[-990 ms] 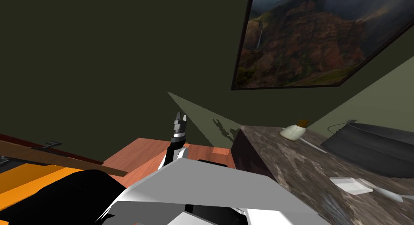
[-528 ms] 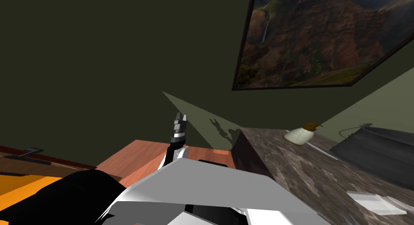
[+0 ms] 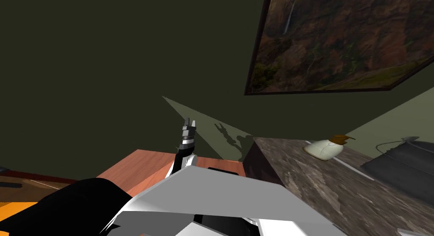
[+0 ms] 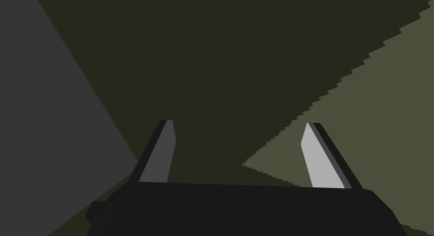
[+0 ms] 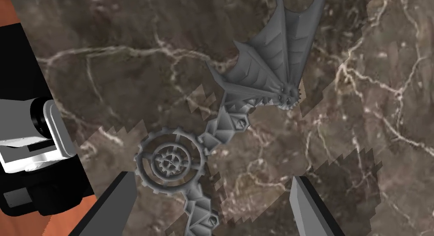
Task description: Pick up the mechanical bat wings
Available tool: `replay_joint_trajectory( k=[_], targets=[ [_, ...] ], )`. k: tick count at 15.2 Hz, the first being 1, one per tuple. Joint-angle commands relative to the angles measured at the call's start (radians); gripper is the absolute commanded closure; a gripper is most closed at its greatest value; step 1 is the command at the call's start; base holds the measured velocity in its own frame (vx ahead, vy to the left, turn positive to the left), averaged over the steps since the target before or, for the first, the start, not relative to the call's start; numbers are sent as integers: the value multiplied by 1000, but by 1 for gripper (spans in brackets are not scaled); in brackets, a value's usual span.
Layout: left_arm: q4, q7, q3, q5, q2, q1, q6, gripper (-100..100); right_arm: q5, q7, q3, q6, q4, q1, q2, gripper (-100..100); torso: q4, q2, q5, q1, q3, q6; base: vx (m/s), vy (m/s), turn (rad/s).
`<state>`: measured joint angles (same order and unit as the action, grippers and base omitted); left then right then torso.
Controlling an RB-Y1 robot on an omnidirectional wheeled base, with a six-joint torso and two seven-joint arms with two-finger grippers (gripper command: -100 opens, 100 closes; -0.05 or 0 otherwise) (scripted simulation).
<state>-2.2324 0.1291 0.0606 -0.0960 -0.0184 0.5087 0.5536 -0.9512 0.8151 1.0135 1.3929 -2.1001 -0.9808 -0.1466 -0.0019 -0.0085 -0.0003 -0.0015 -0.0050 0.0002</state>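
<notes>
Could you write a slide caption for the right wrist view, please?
Open right gripper aimed at grey mechanical bat wings lying on a brown marbled countertop.

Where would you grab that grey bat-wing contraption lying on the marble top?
Probably the narrow chain of links between the gear ring and the wing, coming straight down from above. The bat wings lie flat on the counter, and the links are slim enough for the open right tool to straddle; the wing is broad.
</notes>
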Motion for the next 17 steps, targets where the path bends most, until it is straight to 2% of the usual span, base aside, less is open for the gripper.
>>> replay_joint_trajectory(
  k=[1, 2, 4, 5, 6, 7, 8, 9, 10, 11, 14, 15, 16, 17],
  targets=[
    [0, 0, 0, 0, 0, 0, 0, 0, -2, 8, 18, 45, 18, -7, 8, -100, 0, 0, 0, 0, 0, 0, 128, -23, -26],
    [0, 0, 0, 0, 0, 0, 0, 0, -7, 21, 43, 69, 39, -16, 16, -100, 0, 0, 0, 0, 0, 0, 161, -15, -31],
    [0, 0, 0, 0, 0, 0, 0, 0, -7, 21, 43, 92, 39, -16, 16, -100, -1, -3, 0, 0, -1, 0, 143, -26, -19],
    [0, 0, 0, 0, 0, 0, 0, 0, -10, 32, 65, 120, 60, -24, 23, -100, 0, -1, 0, 0, -1, 0, 118, -42, -20],
    [0, 0, 0, 0, 0, 0, 0, 0, -10, 32, 65, 134, 60, -24, 23, -100, 0, -1, 0, -1, -1, 0, 123, -38, -20],
    [0, 0, 0, 0, 0, 0, 0, 0, -10, 32, 65, 134, 60, -24, 23, -100, 0, -1, 0, -1, 0, 0, 85, -15, -5],
    [0, 0, 0, 0, 0, 0, 0, 0, -12, 41, 83, 171, 79, -30, 30, -100, 0, 1, 0, 0, 0, 0, 102, -17, -22],
    [0, 0, 0, 0, 0, 0, 0, 0, -12, 41, 83, 171, 79, -30, 30, -100, 0, 1, 0, 0, 0, 0, 111, -22, -26],
    [0, 0, 0, 0, 0, 0, 0, 0, -12, 49, 98, 202, 96, -35, 36, -100, 0, 1, 0, 0, 0, 0, 115, -36, -31],
    [0, 0, 0, 0, 0, 0, 0, 0, -12, 49, 98, 202, 96, -35, 36, -100, 0, 1, 0, 0, 0, 0, 113, -39, -25],
    [0, 0, 0, 0, 0, 0, 0, 0, -12, 62, 125, 258, 130, -44, 50, -100, 0, -1, 0, 0, 0, 0, 135, -27, -31],
    [0, 0, 0, 0, 0, 0, 0, 0, -12, 59, 116, 238, 117, -40, 44, -100, 0, -1, 0, 0, -1, 0, 84, -16, -10],
    [0, 0, 0, 0, 0, 0, 0, 0, 3, 49, 102, 217, 150, -24, 44, -100, 0, 1, 0, 0, 0, -1, 20, -4, -8],
    [0, 0, 0, 0, 0, 0, 0, 0, 7, 45, 98, 210, 158, -20, 44, -100, 1, 4, 0, 1, 2, 0, -13, 4, -16]
  ],
)
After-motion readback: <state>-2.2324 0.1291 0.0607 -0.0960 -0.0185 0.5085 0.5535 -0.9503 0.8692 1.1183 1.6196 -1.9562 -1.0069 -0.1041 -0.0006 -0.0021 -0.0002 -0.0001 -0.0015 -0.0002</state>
